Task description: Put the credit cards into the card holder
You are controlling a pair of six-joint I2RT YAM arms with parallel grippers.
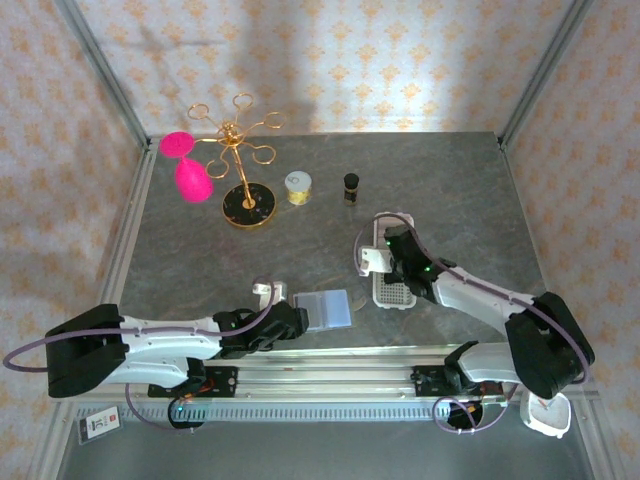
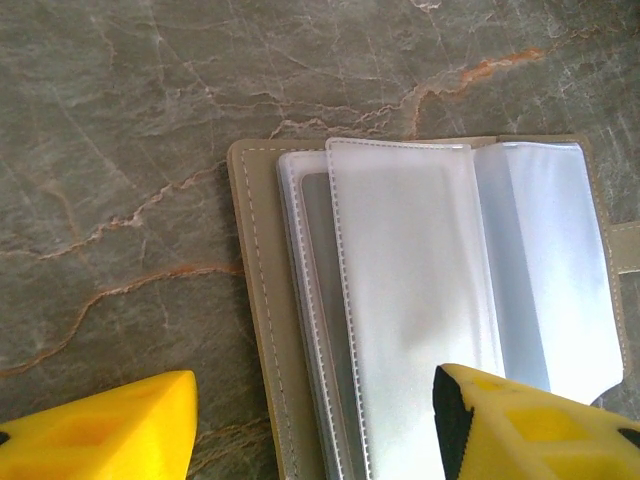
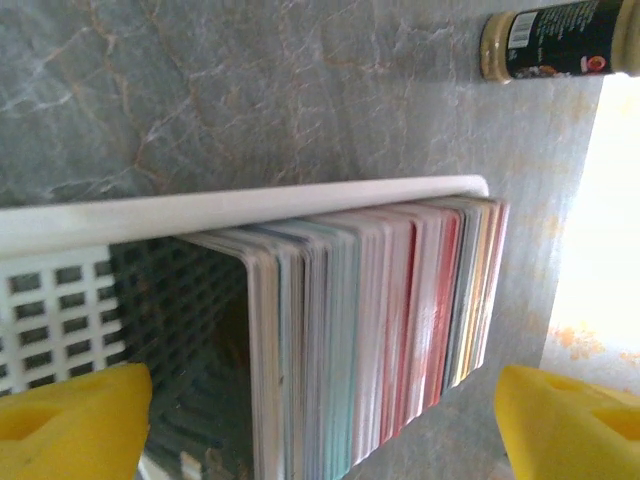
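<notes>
The card holder (image 1: 326, 308) lies open on the table, bluish clear sleeves up. In the left wrist view its grey-green cover (image 2: 252, 300) and the fanned sleeves (image 2: 410, 300) run between my yellow fingers. My left gripper (image 2: 315, 430) is open and straddles the holder's near end; from above, the left gripper (image 1: 298, 320) sits at the holder's left edge. The credit cards (image 3: 380, 330) stand on edge, packed in a white perforated tray (image 3: 250, 205). My right gripper (image 3: 320, 425) is open over this stack, a finger on each side. From above, the right gripper (image 1: 385, 268) hovers at the tray (image 1: 393, 294).
At the back stand a gold ringed stand (image 1: 243, 165) with a pink goblet (image 1: 186, 168), a small round tin (image 1: 298, 187) and a dark bottle (image 1: 351, 187), the bottle (image 3: 560, 40) lying beyond the tray. A metal rail (image 1: 330, 385) runs along the near edge.
</notes>
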